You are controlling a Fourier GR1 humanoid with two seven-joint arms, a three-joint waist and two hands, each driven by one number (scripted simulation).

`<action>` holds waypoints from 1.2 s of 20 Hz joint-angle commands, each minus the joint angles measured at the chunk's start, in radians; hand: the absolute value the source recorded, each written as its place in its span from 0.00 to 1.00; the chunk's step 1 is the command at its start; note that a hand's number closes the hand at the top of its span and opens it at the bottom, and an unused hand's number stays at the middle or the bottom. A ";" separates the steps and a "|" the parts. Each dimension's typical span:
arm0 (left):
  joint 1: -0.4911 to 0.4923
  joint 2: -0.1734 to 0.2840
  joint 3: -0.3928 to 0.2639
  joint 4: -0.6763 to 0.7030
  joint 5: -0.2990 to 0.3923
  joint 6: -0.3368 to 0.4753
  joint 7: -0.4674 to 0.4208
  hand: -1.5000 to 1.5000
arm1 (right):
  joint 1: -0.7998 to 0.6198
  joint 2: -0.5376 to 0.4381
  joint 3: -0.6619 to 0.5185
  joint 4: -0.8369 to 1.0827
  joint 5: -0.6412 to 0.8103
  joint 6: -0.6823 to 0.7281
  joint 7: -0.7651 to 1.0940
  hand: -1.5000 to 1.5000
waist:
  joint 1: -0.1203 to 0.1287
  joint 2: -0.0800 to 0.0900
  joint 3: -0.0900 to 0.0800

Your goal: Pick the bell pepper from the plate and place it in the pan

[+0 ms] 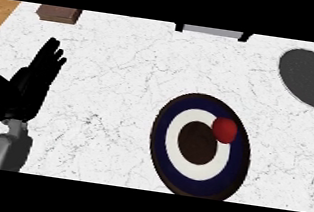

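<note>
A white marble counter (120, 72) fills the view. Near the middle lies a dark blue plate (201, 145) with a red bell pepper (225, 129) on its right side. The grey pan (313, 78) sits far right. The left hand (27, 85) rests at the left, fingers straight and apart.

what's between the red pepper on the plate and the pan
In the head view, only the plate's dark rim and bare white marble counter lie between the bell pepper and the pan.
</note>
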 commanded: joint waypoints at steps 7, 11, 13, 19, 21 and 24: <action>-0.030 0.007 -0.004 0.018 0.003 -0.025 -0.008 0.50 | -0.116 -0.107 -0.065 0.533 -0.017 -0.244 -0.260 1.00 | 0.034 0.016 0.003; -0.048 -0.018 -0.008 0.025 0.012 -0.013 -0.008 0.50 | -0.114 -0.133 -0.066 0.632 -0.013 -0.266 -0.352 1.00 | 0.043 0.023 0.004; -0.068 -0.010 -0.014 0.022 -0.004 -0.006 0.009 0.50 | -0.126 -0.149 -0.059 0.672 -0.002 -0.272 -0.375 1.00 | 0.042 0.022 0.005; -0.066 -0.008 -0.018 0.030 0.013 -0.030 0.013 0.50 | -0.133 -0.123 -0.083 0.784 0.017 -0.321 -0.179 1.00 | 0.064 0.032 0.005; -0.058 -0.006 -0.029 0.014 -0.003 -0.031 -0.003 0.50 | -0.120 -0.129 -0.076 0.816 0.032 -0.313 -0.141 0.00 | 0.080 0.037 0.006; -0.031 -0.020 -0.029 0.038 0.009 -0.045 -0.034 0.50 | -0.124 -0.149 -0.086 0.847 0.015 -0.249 -0.184 0.00 | 0.071 0.037 0.006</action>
